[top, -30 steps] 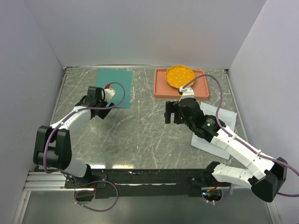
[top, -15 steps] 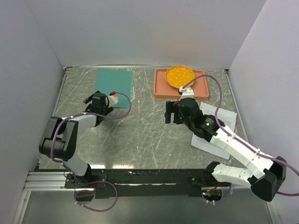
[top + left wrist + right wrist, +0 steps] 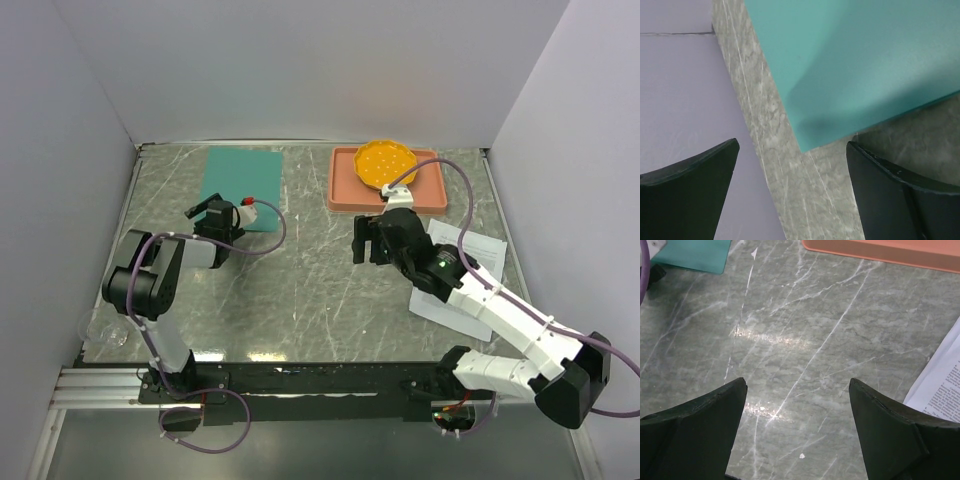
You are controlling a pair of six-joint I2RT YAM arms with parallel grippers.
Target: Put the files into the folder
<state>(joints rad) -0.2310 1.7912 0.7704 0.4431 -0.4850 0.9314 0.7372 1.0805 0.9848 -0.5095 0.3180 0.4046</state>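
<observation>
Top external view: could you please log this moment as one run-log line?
left gripper: open, over folder corner | right gripper: open, over bare table | files: on table at right, outside folder

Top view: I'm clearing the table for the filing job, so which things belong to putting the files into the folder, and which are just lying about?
For the job: the green folder, flat at the back left; the printed paper sheets at the right.
Lying about: the pink tray at the back; the orange dish in it.
</observation>
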